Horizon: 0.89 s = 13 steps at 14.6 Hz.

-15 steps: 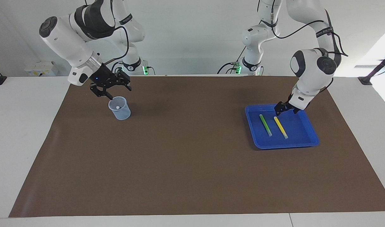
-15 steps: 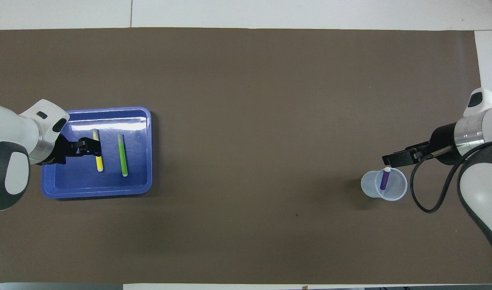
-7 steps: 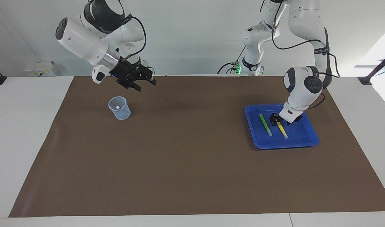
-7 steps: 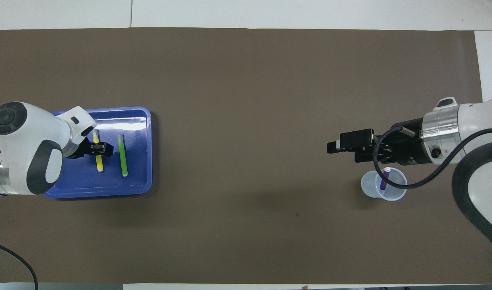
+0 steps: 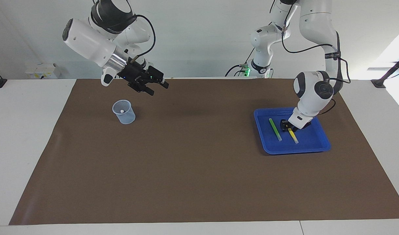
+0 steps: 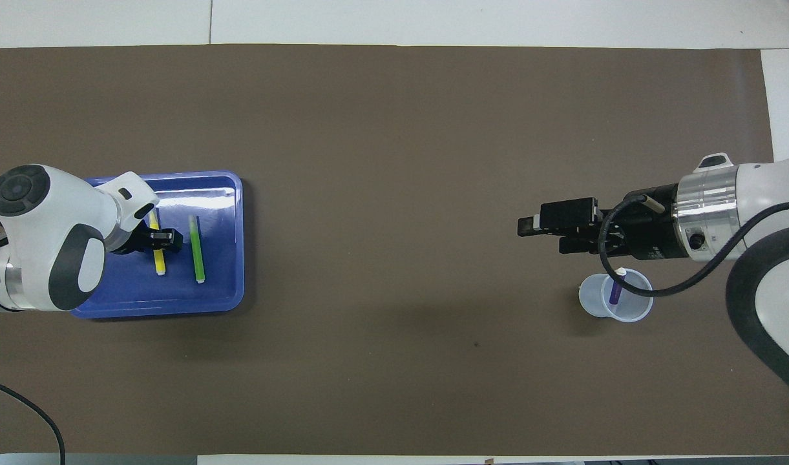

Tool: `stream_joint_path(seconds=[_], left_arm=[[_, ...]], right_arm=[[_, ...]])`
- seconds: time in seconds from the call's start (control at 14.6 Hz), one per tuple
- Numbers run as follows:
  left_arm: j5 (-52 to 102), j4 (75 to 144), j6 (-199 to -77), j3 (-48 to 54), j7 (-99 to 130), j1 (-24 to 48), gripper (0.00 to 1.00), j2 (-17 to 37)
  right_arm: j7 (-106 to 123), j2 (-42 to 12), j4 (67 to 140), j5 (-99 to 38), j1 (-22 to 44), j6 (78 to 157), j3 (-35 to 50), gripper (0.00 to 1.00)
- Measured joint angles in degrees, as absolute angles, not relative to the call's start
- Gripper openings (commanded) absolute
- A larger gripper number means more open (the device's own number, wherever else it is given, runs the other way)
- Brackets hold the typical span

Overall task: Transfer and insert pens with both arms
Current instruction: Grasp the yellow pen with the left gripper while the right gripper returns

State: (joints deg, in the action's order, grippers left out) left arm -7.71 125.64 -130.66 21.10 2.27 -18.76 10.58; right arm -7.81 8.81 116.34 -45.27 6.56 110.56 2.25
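I see the left arm's black claw (image 5: 286, 125) down in the shallow blue plastic tray (image 5: 297, 151), sitting right on the middle of the thin yellow pen (image 5: 293, 136). I think it goes there because that part is easy to grab and lift. I cannot tell if it is pinching the pen yet. The pen lies flat in the tray.

The thin green pen (image 5: 275, 129) lies flat beside it, at about nine o'clock from the yellow one in the facing view. The two are close but not touching, so there is room to take one alone. The tray sits at about three o'clock on the big brown mat (image 5: 199, 156) that covers the counter, at the left arm's end.

The short purple pen (image 6: 616, 294) leans inside the small clear plastic cup (image 5: 129, 117), pale end up. The cup stands at about ten o'clock on the mat, at the right arm's end. One pen is in, I would say, and two are left.

The right arm's black claw (image 5: 158, 88) hangs in the air over the bare mat, spread wide and holding nothing. It may be getting ready to take the next pen.

A second ago the right claw was just above the cup. Now it is higher and more toward the middle. The left claw was at the tray's edge then. Now it is on the yellow pen.
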Motion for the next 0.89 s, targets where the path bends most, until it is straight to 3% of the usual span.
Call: stream_joint_path(seconds=[0.14, 0.27, 0.34, 0.41, 0.89], left_arm=[[-7.71, 125.55, -130.73, 21.09, 2.26, -18.77, 0.20, 10.54], [-7.71, 125.50, -130.76, 21.10, 2.26, -18.79, 0.01, 10.53], [-7.71, 125.44, -130.75, 21.15, 2.25, -18.78, 0.00, 10.43], [-7.71, 125.44, -130.76, 21.09, 2.25, -18.82, 0.00, 10.44], [-7.62, 121.01, -123.88, 21.04, 3.27, -18.94, 0.00, 10.47]], right_arm=[[-8.51, 9.05, 117.64, -46.14, 6.92, 112.49, 2.37, 1.00], [-8.47, 9.27, 118.62, -46.56, 6.98, 113.66, 2.36, 1.00], [-8.44, 9.33, 118.75, -46.67, 7.19, 113.79, 2.36, 1.00], [-8.44, 9.40, 118.78, -46.75, 7.59, 113.83, 2.38, 0.88], [-8.44, 9.53, 118.86, -48.22, 10.49, 114.99, 2.46, 0.94]])
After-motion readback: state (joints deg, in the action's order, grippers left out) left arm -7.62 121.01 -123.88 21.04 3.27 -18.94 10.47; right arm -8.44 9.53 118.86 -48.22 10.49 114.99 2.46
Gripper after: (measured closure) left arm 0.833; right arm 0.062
